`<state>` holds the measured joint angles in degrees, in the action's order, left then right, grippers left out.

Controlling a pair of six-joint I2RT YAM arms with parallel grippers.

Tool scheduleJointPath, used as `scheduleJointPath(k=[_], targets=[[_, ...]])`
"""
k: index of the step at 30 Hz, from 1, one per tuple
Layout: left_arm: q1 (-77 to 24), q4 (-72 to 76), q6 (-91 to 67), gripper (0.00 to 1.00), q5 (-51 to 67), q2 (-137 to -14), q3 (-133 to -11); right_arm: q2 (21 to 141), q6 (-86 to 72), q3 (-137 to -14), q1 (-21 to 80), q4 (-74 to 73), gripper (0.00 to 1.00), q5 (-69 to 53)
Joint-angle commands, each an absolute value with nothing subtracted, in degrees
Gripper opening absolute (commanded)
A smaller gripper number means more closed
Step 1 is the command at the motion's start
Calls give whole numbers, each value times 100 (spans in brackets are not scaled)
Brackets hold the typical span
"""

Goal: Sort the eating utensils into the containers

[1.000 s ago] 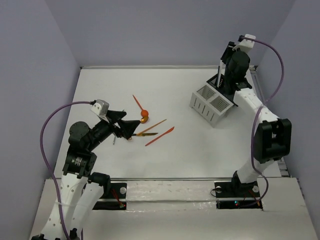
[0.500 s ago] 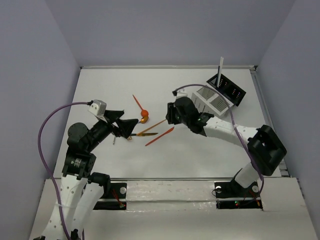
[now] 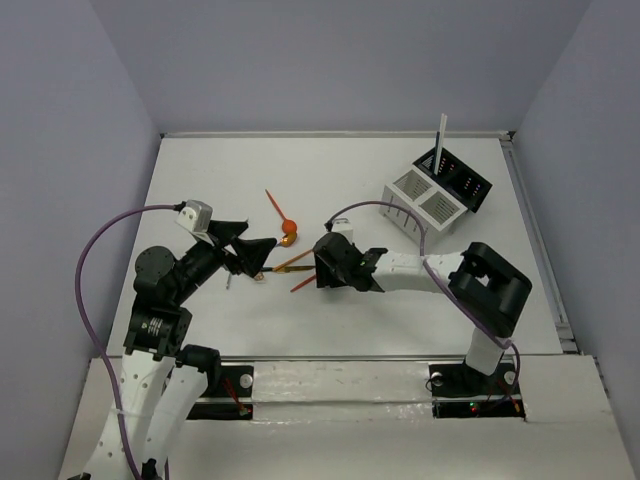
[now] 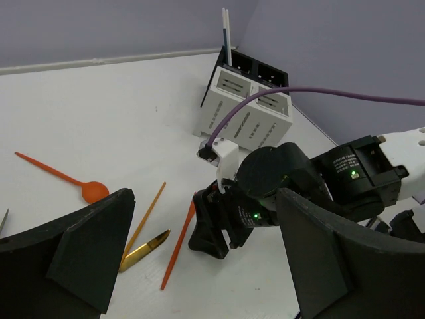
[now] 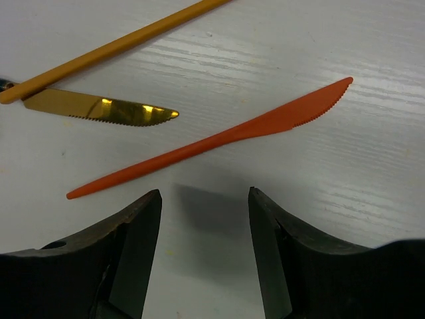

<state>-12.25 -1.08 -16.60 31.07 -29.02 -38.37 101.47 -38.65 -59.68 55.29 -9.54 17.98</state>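
The orange knife [image 5: 212, 143] lies flat on the white table [image 3: 200, 180], well left of the caddy [image 3: 425, 205], beside a gold knife [image 5: 99, 109]. The right gripper [image 5: 204, 196] hovers over it, jaws apart and empty. Farther left of the caddy, the left gripper [image 4: 204, 199] gapes wide, holding nothing. Lavender walls [image 3: 330, 60] surround the table.

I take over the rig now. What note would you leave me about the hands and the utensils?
Left hand: open, empty, near the gold knife.
Right hand: open, empty, just over the orange knife.
Done: two white utensils stand in the black box joined to the white caddy.
To do: orange knife, gold knife, yellow stick and orange spoon lie on the table.
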Motion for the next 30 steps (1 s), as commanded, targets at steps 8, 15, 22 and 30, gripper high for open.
scheduleJointPath(k=[8, 15, 22, 30], targets=[[-1248, 193, -1687, 99, 3234, -2812, -3938, 10485, -4456, -6512, 5695, -1019, 68, 2443], [-1248, 193, -1687, 99, 3261, -2795, -3938, 10898, -4553, -6899, 5695, -1362, 62, 2742], [-1248, 185, -1687, 99, 3243, -2795, -3938, 11065, -4579, -6979, 5695, -1739, 55, 3005], [-1248, 193, -1688, 99, 3252, -2795, -3938, 11013, -3948, -7014, 5695, -2495, 44, 3489]])
